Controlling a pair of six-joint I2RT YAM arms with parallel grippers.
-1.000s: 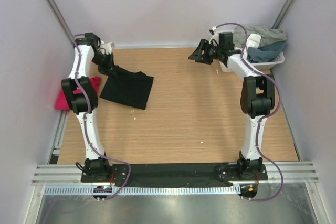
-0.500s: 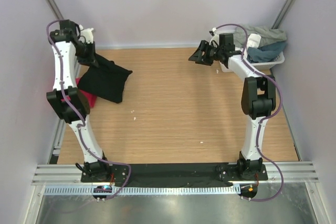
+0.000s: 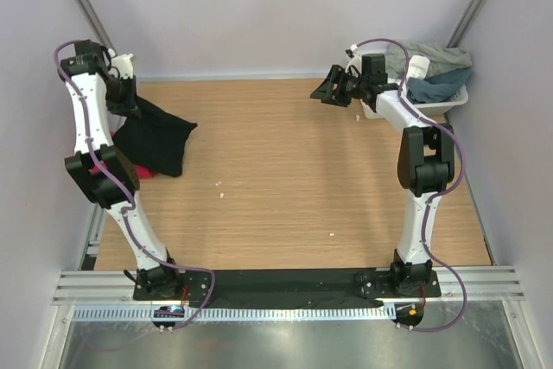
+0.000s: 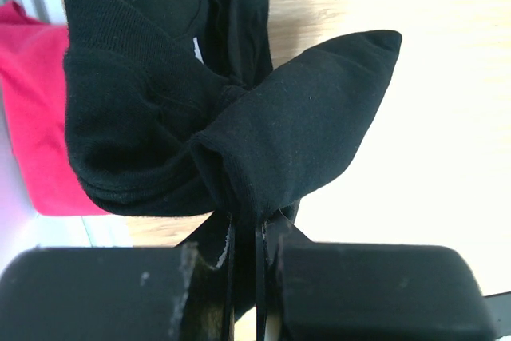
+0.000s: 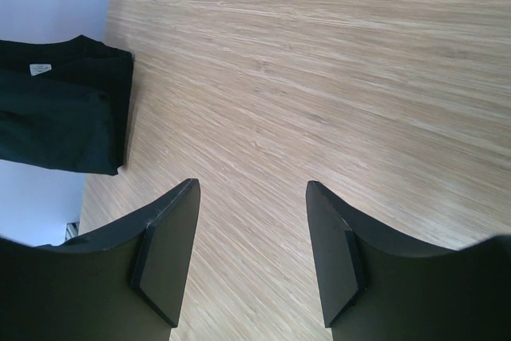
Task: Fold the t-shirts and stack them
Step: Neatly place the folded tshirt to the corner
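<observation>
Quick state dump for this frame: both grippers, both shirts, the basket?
left gripper: shut on black t-shirt.
right gripper: open, empty, above bare table.
black t-shirt: bunched, one end lifted, the rest trailing onto the table's far-left corner.
pink t-shirt: lying at the left edge, partly hidden by the black one.
basket: upright in the far-right corner, clothes piled inside.

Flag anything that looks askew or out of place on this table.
The black t-shirt is bunched up, not flat: the shut left pincer pinches a fold of it at the far left of the table. It lies partly over the pink t-shirt, which seems to poke past the table's edge.
</observation>
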